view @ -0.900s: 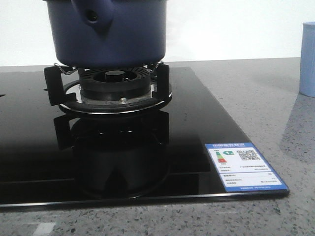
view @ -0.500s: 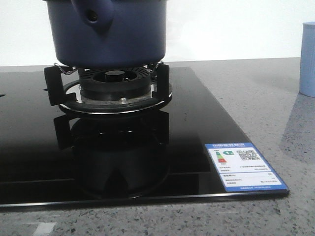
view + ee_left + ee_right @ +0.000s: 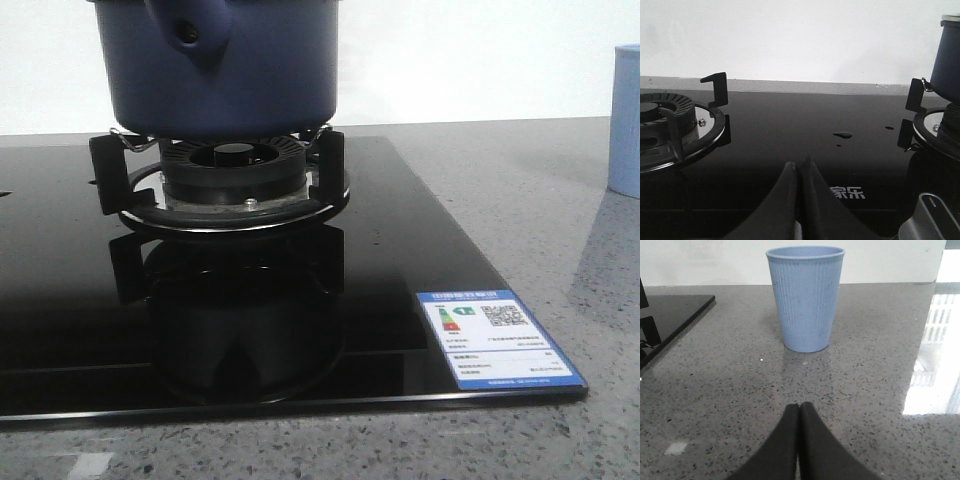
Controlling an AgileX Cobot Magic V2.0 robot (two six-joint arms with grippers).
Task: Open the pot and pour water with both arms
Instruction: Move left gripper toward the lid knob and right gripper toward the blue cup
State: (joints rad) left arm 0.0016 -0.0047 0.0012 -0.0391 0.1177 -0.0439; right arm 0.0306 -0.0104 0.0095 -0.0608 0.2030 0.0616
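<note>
1. Nothing has moved since the earlier frames; the pot [image 3: 225,65] sits unshifted on the burner [image 3: 232,175].
2. Left hand [image 3: 801,167] is closed and empty, low over the black hob [image 3: 790,130].
3. Right hand [image 3: 799,412] is closed and empty above the grey table [image 3: 865,365], facing the pale blue cup [image 3: 805,295].

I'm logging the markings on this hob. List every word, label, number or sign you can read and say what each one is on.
"家乐": pale characters printed on the black glass cooktop, just past the left gripper; any characters before them are hidden by it.
Blue-bordered energy label at the cooktop's near right corner: QR code, coloured arrow bars and rows of print, all too small to read.
Pot and pale blue cup: no text visible.
</note>
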